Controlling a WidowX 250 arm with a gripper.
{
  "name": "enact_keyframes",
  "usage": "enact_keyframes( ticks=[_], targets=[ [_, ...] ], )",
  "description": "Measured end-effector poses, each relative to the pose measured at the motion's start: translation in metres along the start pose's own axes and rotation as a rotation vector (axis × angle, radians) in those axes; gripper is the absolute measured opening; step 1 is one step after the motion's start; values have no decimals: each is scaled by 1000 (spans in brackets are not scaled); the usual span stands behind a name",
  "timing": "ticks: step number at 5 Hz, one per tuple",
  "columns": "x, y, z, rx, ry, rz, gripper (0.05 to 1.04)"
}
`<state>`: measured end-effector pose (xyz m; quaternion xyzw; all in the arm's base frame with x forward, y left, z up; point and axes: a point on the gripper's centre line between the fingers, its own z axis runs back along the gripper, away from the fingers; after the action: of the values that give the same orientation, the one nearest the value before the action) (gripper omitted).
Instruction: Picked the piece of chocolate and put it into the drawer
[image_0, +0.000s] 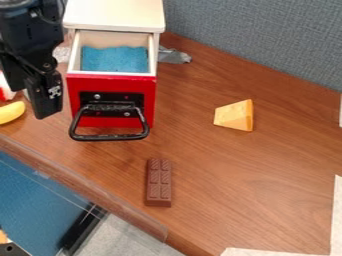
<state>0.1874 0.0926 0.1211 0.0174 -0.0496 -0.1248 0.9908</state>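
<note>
So, the chocolate bar (158, 182) is lying flat on the wooden table (220, 175), on the near side of the open drawer (110, 84) and a touch to the right of its handle (110, 137). There's a gap between the two, so they're not touching. The bar's long side runs pretty much near to far, with two columns of little moulded segments on top.

The gripper (47, 107) is over at the far left, hanging down just beside the left side of the drawer, well apart from the chocolate. Honestly can't tell if its jaws are released or clenched — the angle doesn't give that away.

The drawer itself is pulled out toward the near side, so you can see right into it. It's got a red front, that black loop handle, pale walls and a blue lining (115, 60) inside. The white cabinet top (115, 15) sits on the far side of it.

As for the rest, a yellow-orange cheese wedge (234, 116) is on the table to the right of the drawer, farther back than the chocolate. Off at the left edge there's a yellow banana (11, 112), partly cut off, with a red and white thing (6, 89) just beyond it. Some crumpled grey thing (175, 56) pokes out right of the cabinet — no clue what it is.
</note>
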Motion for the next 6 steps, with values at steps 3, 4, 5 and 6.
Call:
enact_keyframes(
  ticks=[3,4,5,6],
  targets=[
    [7,-48,-24,-82,44,153,1000],
    [9,-56,-38,-82,54,260,1001],
    [13,-66,-46,-80,43,357,1000],
    [20,-78,-47,-90,26,401,1000]
  ],
)
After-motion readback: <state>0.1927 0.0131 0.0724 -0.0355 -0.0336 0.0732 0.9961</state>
